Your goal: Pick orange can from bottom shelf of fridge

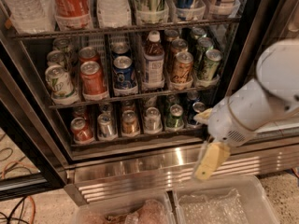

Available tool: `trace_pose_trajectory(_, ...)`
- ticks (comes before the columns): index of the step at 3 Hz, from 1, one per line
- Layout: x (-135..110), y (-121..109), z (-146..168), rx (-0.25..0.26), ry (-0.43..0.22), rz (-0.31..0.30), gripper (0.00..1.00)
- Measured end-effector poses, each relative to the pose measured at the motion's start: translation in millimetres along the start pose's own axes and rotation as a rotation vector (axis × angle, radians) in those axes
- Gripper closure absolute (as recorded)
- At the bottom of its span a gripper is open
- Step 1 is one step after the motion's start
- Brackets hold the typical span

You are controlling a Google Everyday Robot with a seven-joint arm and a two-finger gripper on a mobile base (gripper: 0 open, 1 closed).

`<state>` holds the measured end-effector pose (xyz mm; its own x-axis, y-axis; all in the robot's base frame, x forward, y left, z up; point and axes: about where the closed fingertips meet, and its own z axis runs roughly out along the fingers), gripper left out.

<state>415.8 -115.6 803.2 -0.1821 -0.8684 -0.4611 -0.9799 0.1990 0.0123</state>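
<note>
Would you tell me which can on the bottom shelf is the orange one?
The orange can, third from the left, between two silver cans; the gripper hangs lower right.

Single view, high and close, tilted down at fridge (140,166) front, gripper (202,146) low right foreground
</note>
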Motion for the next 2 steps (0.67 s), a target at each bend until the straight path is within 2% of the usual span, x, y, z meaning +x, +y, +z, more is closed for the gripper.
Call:
trace_pose_trajectory(1, -0.7, 8.1, 50.6, -0.013, -0.109, 0.054, 0.0)
trace_pose_trajectory(2, -0.7, 8.2, 50.5, -0.014, -0.109, 0.053, 0.0)
